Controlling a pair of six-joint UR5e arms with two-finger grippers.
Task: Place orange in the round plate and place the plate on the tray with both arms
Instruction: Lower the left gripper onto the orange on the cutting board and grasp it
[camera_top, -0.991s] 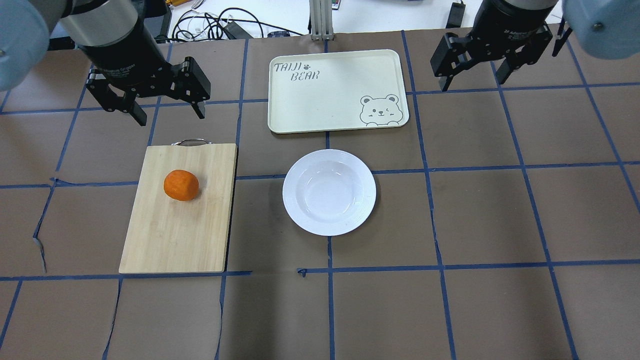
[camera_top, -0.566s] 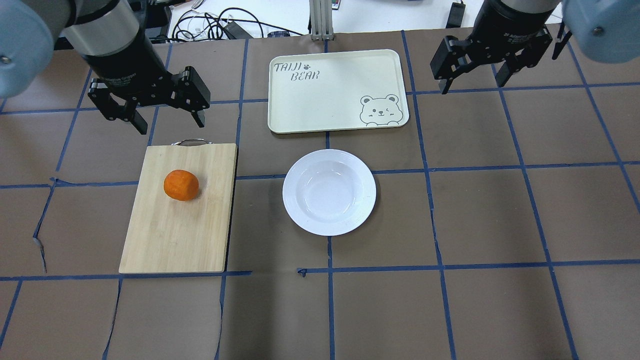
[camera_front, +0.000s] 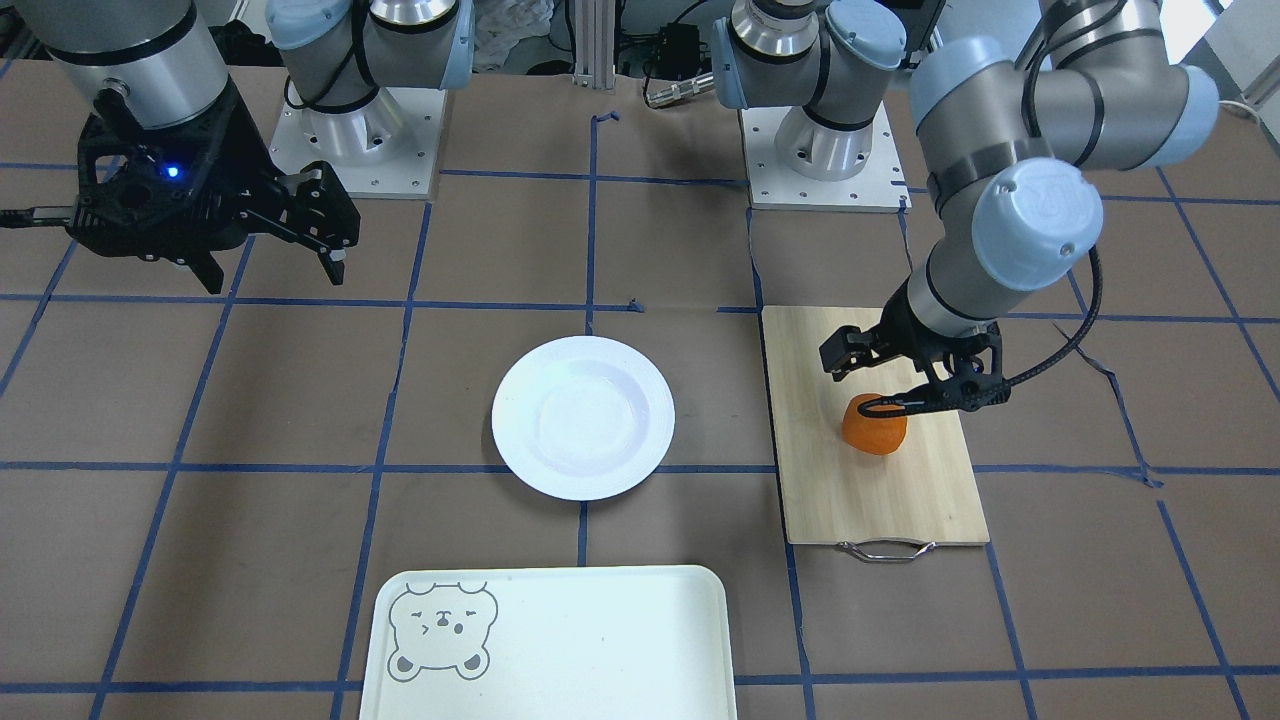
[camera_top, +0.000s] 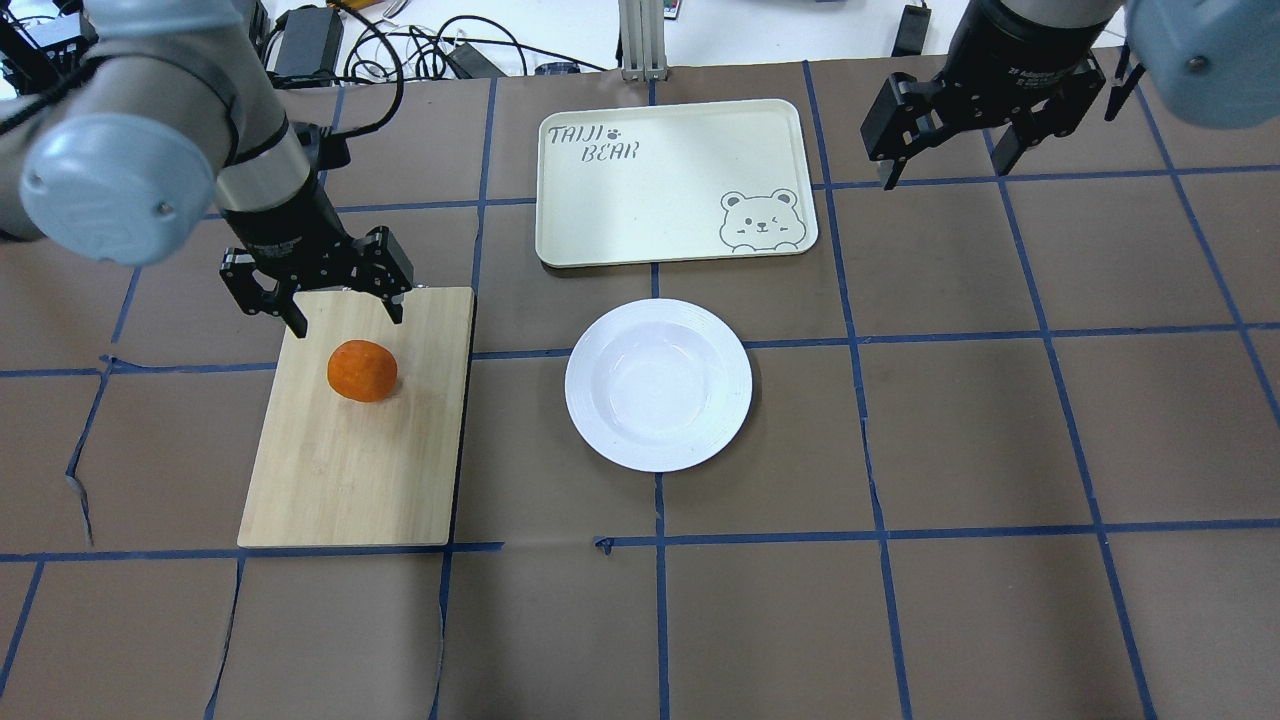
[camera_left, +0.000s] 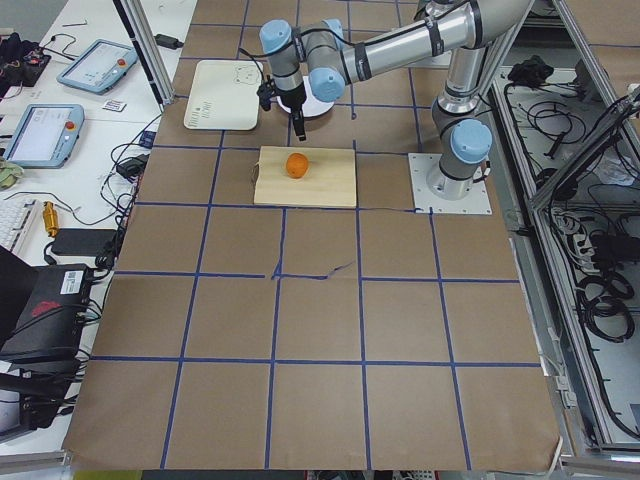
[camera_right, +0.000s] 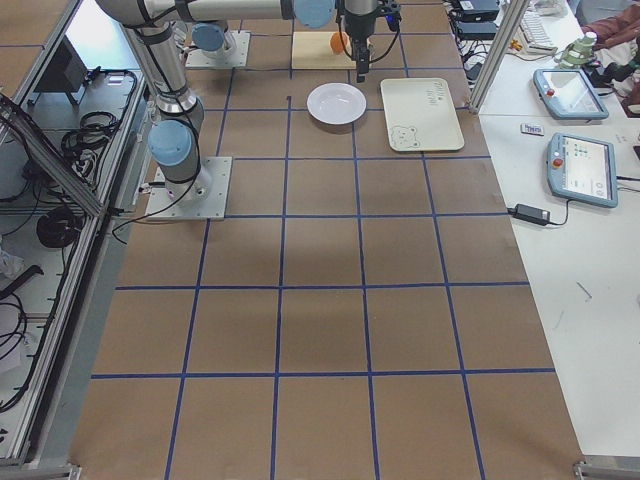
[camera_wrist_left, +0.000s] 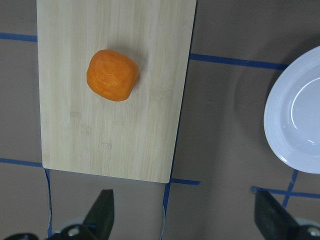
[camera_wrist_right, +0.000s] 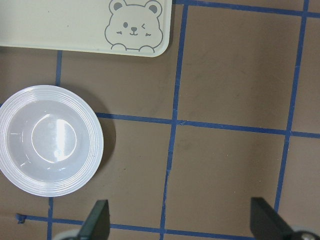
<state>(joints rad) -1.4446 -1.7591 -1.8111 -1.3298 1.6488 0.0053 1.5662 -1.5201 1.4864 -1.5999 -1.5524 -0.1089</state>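
Status: no step of the task is complete.

1. Task objects. The small, rough-skinned bright-orange fruit (camera_top: 362, 370) rests on the pale bamboo cutting board with a metal handle (camera_top: 350, 470), in the board's far half. The glossy white round plate (camera_top: 658, 385) sits empty on the brown paper-covered table with blue tape lines (camera_top: 1000, 450), with the orange at its 9 o'clock, well apart. The large cream rectangular tray with a bear-face drawing (camera_top: 650, 200) lies at the plate's 12 o'clock, near it but not touching, and carries nothing.

2. My left gripper (camera_top: 346, 320). It hangs over the far edge of the cutting board, at 12 o'clock from the orange. The jaws are spread wide and hold nothing. My left wrist camera shows the orange ahead of the fingertips and not between them, so there is no contact.

3. My right gripper (camera_top: 945, 170). It hovers high at 3 o'clock from the tray, about 2 o'clock from the plate. The jaws are spread wide and empty.

4. Step in hand, as I judge it: approach to the orange with my left arm.

5. Remaining work:
   a. Bring the left jaws around the orange and close on it.
   b. Carry it toward 3 o'clock and release it in the plate's sunken centre.
   c. Grip the plate rim with both arms.
   d. Lift the plate and set it on the tray at 12 o'clock.
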